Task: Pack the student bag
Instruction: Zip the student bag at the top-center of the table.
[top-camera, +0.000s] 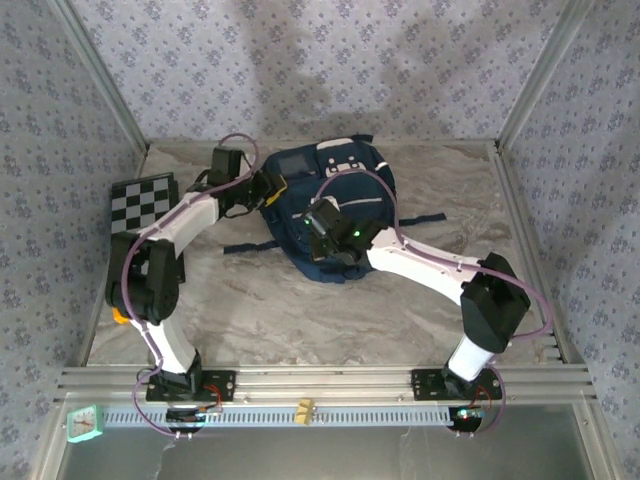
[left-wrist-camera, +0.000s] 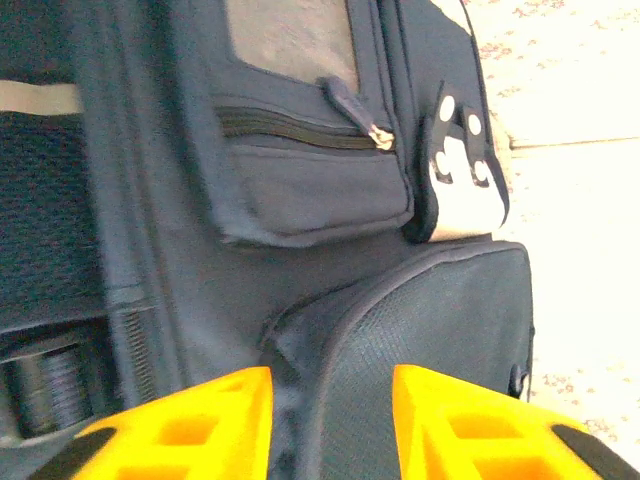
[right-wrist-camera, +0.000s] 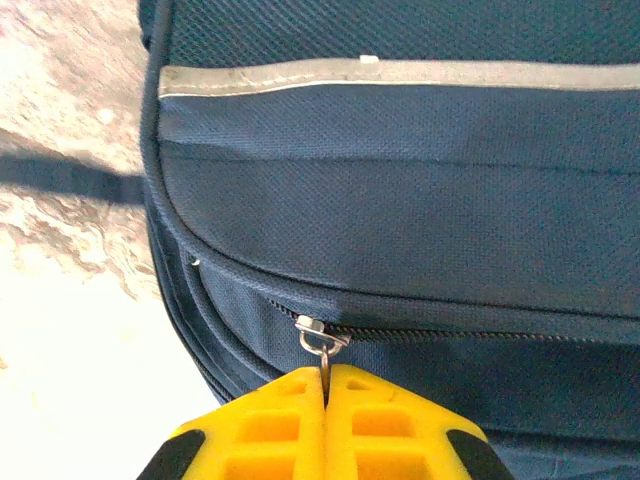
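At the far left of the table (top-camera: 300, 310) we are seeing a checkerboard (top-camera: 143, 203) lying flat by the wall, partly hidden by the left arm. Just to its right, the left arm is reaching toward the back, and the left gripper (left-wrist-camera: 330, 378) is hovering over the left side of the student bag (top-camera: 375, 170). Its jaws are standing apart, released, with a raised seam of the bag's navy fabric showing in the gap between the yellow fingers (left-wrist-camera: 215, 415); we cannot tell whether they are touching it. Beyond them, a small zipped pocket (left-wrist-camera: 310, 190) and a pale buckle panel (left-wrist-camera: 455, 175) are showing. The bag is lying flat in the middle of the table toward the back wall, with a dark strap (top-camera: 245, 247) trailing out onto the marble on its left. Further right, the right gripper (right-wrist-camera: 325, 375) is sitting at the near edge of the bag, its jaws clenched together and pinching the metal zipper pull (right-wrist-camera: 322, 345) on the seam below the pale stripe (right-wrist-camera: 400, 75). The right arm is stretching back from there to its base at the near right.
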